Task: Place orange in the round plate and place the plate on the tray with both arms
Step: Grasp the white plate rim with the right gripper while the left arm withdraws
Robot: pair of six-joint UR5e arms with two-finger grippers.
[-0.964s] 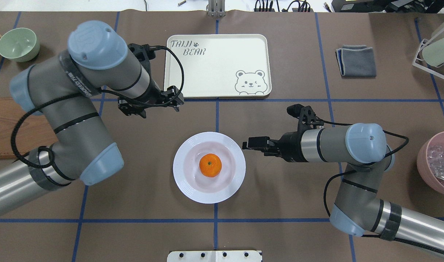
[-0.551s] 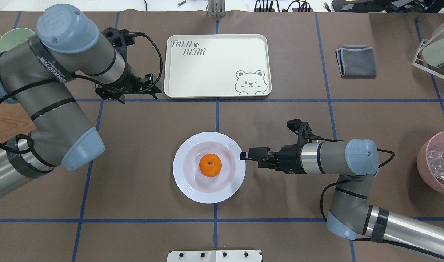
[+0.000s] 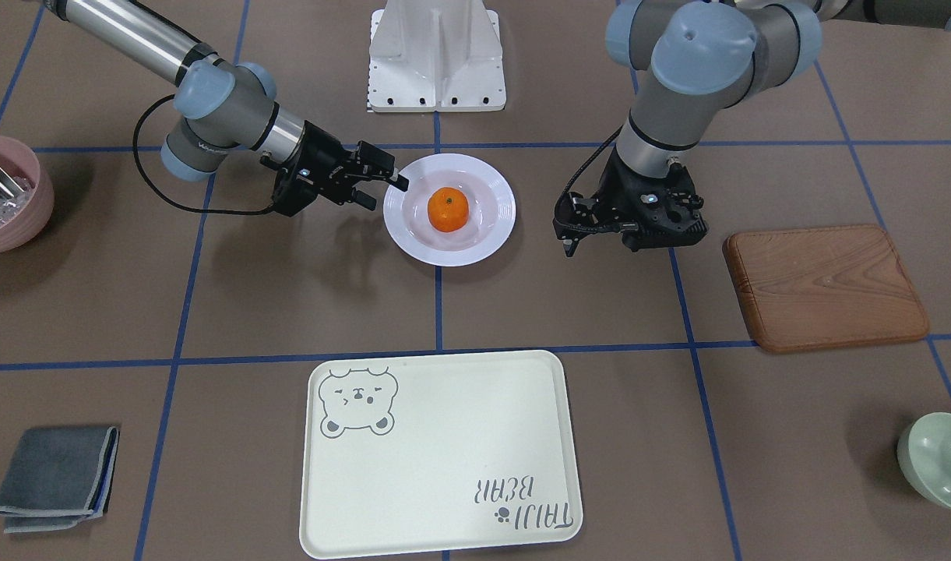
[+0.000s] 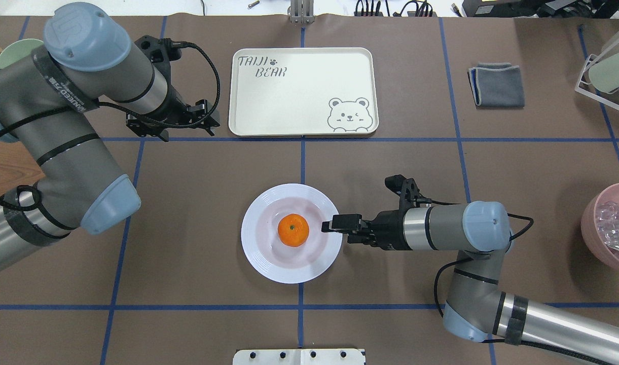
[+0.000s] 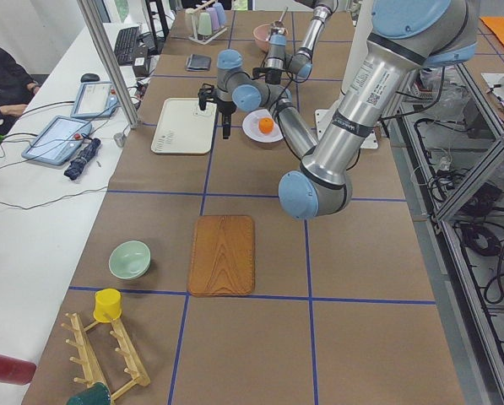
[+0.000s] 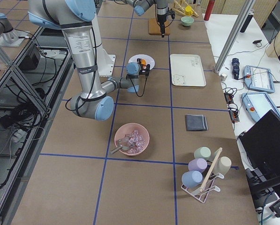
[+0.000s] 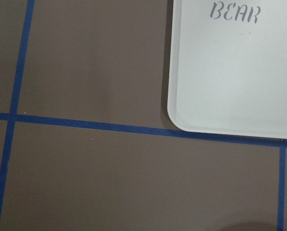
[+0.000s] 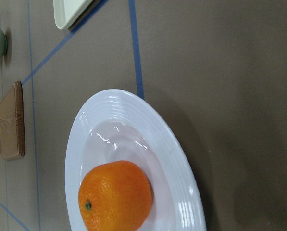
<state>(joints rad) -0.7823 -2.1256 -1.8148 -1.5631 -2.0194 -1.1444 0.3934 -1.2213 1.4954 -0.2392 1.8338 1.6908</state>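
In the overhead view the round plate (image 4: 268,263) is sitting at the centre of the frame. Bare brown table (image 4: 213,203) is lying open to its left and below it. Above it, an open strip crossed by one blue tape line is separating its upper edge from the lower edge of the tray (image 4: 299,116) at top centre.

Showing are one orange (image 4: 293,230), one plate, one tray and two grippers. Out toward the frame edges are one wooden board (image 3: 825,288), one green bowl (image 3: 935,460), one pink bowl (image 4: 593,223) and one folded grey cloth (image 4: 497,86).

The orange is resting in the plate's well, just left of the right gripper (image 4: 334,225) and apart from it. That gripper is reaching in from the right with its jaws parted, gripping nothing, and one finger (image 4: 342,222) is lying over the plate's right rim.

The left gripper (image 4: 173,126) is hanging at upper left, just beside the tray's lower-left corner and well apart from the plate. Its jaws are spread and holding nothing.
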